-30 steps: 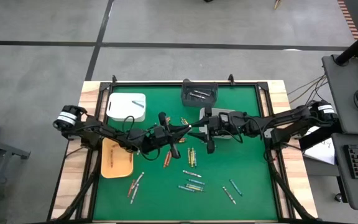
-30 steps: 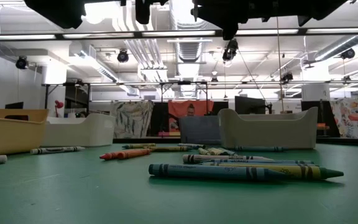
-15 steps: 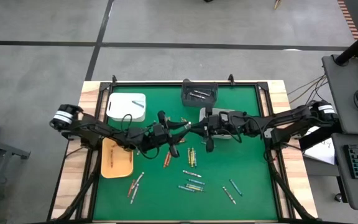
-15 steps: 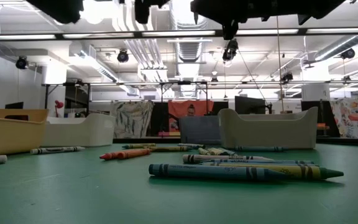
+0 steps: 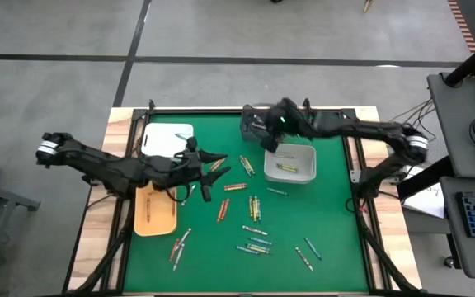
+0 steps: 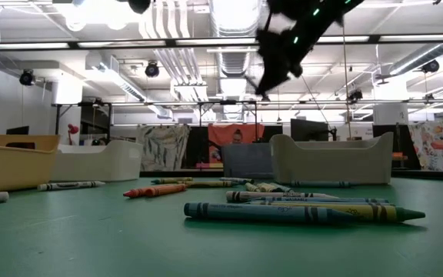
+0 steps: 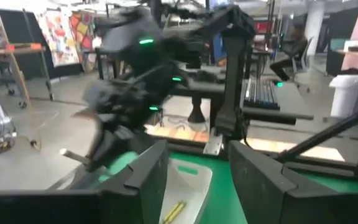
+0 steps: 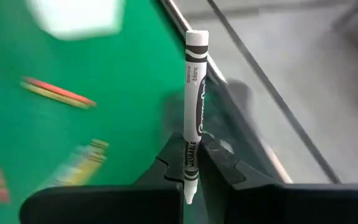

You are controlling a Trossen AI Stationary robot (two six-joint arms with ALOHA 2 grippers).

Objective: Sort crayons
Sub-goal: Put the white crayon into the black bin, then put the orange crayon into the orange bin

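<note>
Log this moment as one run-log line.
right tool: shut on white crayon, above dark bin | left tool: open, empty, near tan tray | loose crayons on mat

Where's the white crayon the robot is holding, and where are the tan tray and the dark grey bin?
White crayon (image 8: 194,93): right wrist view, paper label.
Tan tray (image 5: 152,216): high view, floor.
Dark grey bin (image 5: 248,133): high view, left wall.
</note>
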